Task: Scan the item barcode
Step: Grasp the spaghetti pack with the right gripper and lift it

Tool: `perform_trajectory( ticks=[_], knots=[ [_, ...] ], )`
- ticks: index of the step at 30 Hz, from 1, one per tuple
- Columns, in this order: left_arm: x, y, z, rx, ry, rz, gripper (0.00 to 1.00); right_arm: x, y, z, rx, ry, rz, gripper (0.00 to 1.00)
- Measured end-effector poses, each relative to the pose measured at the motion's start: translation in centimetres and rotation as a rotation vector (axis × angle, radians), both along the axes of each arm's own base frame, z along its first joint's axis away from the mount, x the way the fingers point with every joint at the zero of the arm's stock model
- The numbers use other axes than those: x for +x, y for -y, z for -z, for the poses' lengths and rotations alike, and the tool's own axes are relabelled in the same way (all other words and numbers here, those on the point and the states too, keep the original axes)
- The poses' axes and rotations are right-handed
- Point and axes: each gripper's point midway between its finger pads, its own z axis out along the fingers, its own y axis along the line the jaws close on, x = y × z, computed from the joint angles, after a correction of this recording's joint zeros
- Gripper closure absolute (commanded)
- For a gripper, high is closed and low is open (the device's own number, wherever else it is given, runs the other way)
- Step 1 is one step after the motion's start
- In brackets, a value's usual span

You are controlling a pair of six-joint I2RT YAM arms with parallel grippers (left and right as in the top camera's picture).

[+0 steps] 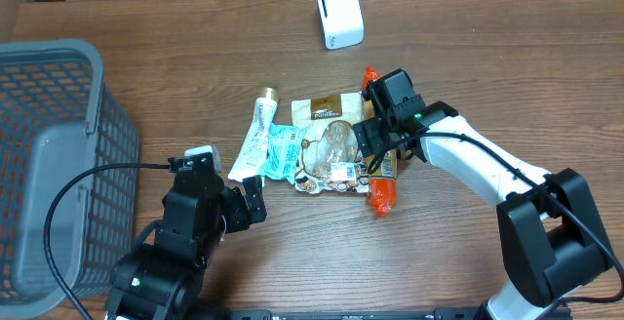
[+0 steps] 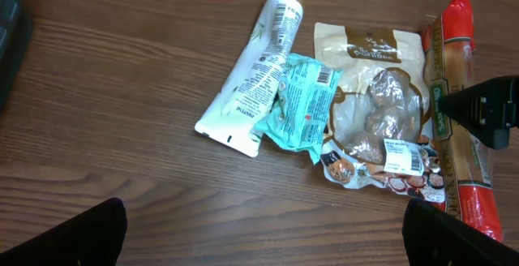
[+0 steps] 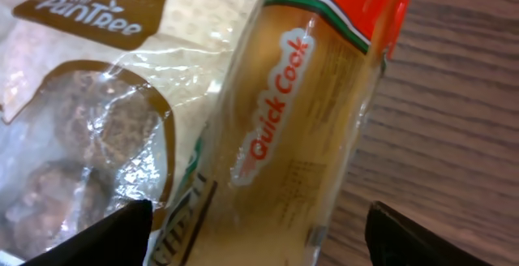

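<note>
A long pasta pack (image 1: 382, 195) with red ends, printed "Quick Cook" (image 3: 300, 128), lies on the right side of a small pile on the table. My right gripper (image 1: 388, 146) is low over its middle. The jaws (image 3: 259, 233) are open, with one dark finger on each side of the pack and a gap at each. No barcode shows on the pack. A white scanner (image 1: 339, 14) stands at the back of the table. My left gripper (image 1: 226, 176) hangs open over bare wood (image 2: 263, 238), in front and to the left of the pile.
The pile also holds a clear-and-brown snack pouch (image 2: 377, 104) with a white barcode label (image 2: 403, 156), a teal packet (image 2: 302, 104) and a white tube (image 2: 255, 71). A grey mesh basket (image 1: 54, 55) fills the left side.
</note>
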Motion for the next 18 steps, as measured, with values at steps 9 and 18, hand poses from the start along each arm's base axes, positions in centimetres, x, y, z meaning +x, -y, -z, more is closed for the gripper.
perform_trajectory(
  ticks=[9, 18],
  knots=[
    [0.0, 0.0, 0.0, 0.0, -0.001, 0.0, 0.0, -0.3, 0.1, 0.4, 0.046, -0.046, 0.002, 0.18],
    [0.0, 0.0, 0.0, 0.0, -0.001, 0.0, 0.0, -0.4, 2.4, 1.7, 0.173, -0.168, 0.083, 0.2]
  ],
)
